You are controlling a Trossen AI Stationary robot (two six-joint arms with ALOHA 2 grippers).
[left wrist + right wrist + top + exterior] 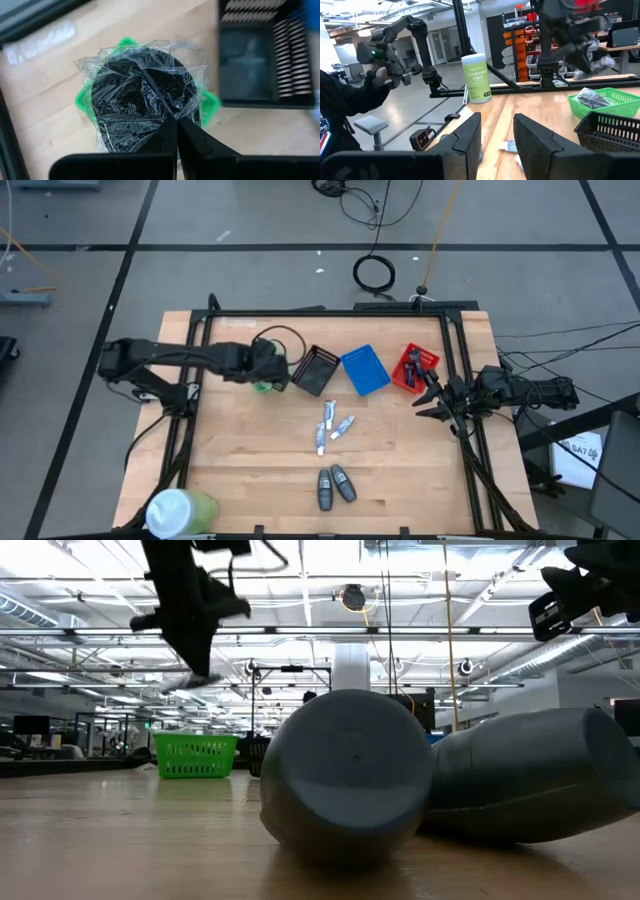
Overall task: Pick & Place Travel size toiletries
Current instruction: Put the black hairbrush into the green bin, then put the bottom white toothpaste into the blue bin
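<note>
A plastic-wrapped dark bundle (142,95) is pinched by the left gripper (177,131) above the green basket (82,97). The right gripper (497,131) is spread apart — "disinfecting wipes" is printed on the cylinder (477,77).

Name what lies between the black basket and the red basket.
The blue basket lies between the black basket and the red basket, shown in the high view.

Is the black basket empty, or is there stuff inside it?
Empty, as far as it shows. The left wrist view looks into the black basket and shows only its bare slotted floor and walls; one edge is cut off.
</note>
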